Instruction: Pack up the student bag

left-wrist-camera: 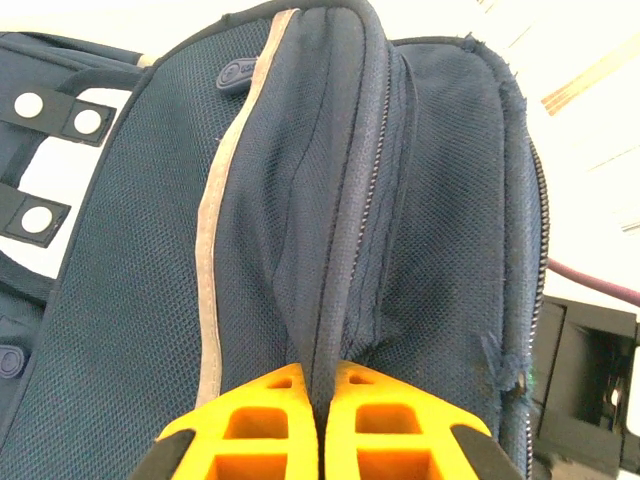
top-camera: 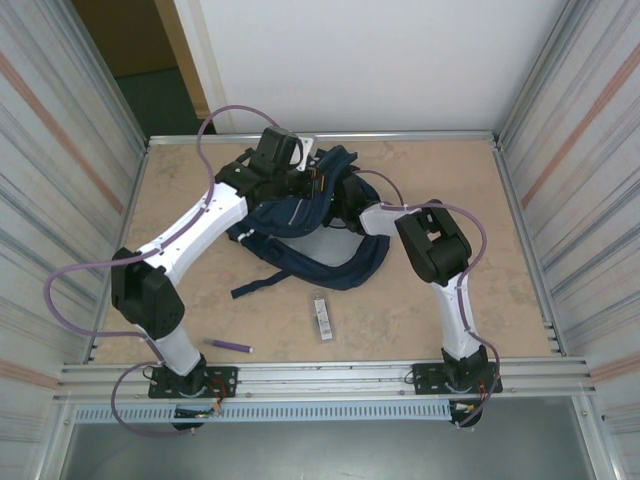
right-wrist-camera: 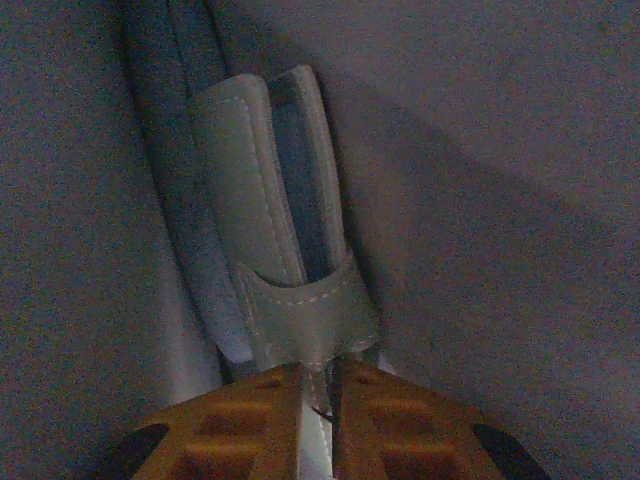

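Near the table's (top-camera: 430, 310) far edge, your left fingers (left-wrist-camera: 260, 425) pinch the student bag (left-wrist-camera: 300, 200), likely bracing it while your right fingers (right-wrist-camera: 410, 430) are at a grey stitched item inside it.

A purple pen (top-camera: 230, 345) lies on the beige, marbled table (top-camera: 500, 300) in the lower left of the top view, close to the near edge and pointing roughly left to right. Right of it, near the lower middle, sits a small pale rectangular item (top-camera: 321, 318), lying lengthwise up the frame; what is printed on it is too small to read. The two lie apart. A metal rail (top-camera: 330, 375) runs along the bottom. Ribbed panels (top-camera: 60, 180) close both sides, a white wall (top-camera: 380, 60) the back, and a dark opening (top-camera: 140, 60) shows upper left.
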You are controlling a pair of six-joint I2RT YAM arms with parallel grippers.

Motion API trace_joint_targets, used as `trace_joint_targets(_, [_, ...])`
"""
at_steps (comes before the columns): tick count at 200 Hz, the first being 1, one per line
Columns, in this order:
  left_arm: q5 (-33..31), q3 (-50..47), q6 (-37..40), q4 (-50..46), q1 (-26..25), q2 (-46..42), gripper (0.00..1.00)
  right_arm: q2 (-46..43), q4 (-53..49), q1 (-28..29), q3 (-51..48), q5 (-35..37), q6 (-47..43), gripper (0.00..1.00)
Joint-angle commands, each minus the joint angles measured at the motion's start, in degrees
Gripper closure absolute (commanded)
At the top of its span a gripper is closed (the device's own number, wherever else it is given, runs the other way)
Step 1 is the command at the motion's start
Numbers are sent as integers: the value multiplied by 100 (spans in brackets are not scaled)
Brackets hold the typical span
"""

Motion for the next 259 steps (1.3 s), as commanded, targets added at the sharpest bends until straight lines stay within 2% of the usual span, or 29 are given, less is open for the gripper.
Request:
trace_joint_targets(1, [-4,104,97,190,-25,-411,100,-293,266,16,-217,350,187,86])
trace_joint_targets(16, [-115,-14,155,271,-12,-448,100,-437,274,-38,-384,237,234,73])
trace_joint_targets(25, [-236,-95,182,344,4,-446,100,-599,269,-69,-567,218,249,70])
trace_joint_targets(52, [-470,-354,196,547,107,-382,100,-1269,112,-200,-1196,257,124,67])
trace_joint_targets(76, [-495,-461,300,552,147,-213,100,-1869,-155,-387,-1618,-19,-181,63])
trace_joint_targets(118, [236,-712,252,859,83,51,100,-3383,-1326,-887,-2486,144,-1050,58])
trace_joint_targets(127, [296,-773,308,862,25,138,100,-3793,-1643,-1056,-2656,240,-1460,57])
trace_joint_targets(151, [-606,-812,833,422,-380,136,100,-4947,-2722,-1522,-2929,733,-2265,53])
trace_joint_targets(161, [-847,-891,1020,342,-562,36,89,-5365,-3277,-1636,-2880,1019,-2731,50])
trace_joint_targets(180, [-943,-958,1029,77,-736,-197,60,-5976,-4223,-1663,-2612,1558,-3615,47])
trace_joint_targets(195, [-1360,-1009,657,-234,-748,-540,53,-6304,-4623,-1629,-2539,1646,-4049,45])
trace_joint_targets(210, [-1962,-1307,311,-437,-676,-1091,47,-6444,-4733,-1575,-2537,1144,-4416,44])
trace_joint_targets(221, [-2139,-1722,-24,-417,-521,-1549,42,-6402,-4934,-1412,-2442,881,-4674,43])
trace_joint_targets(233, [-1862,-2256,-462,-278,-170,-2006,40,-6253,-5219,-1101,-2282,839,-4995,43])
trace_joint_targets(259, [-539,-3315,-1129,280,771,-2655,40,-5794,-5513,-357,-2044,1000,-5315,41])
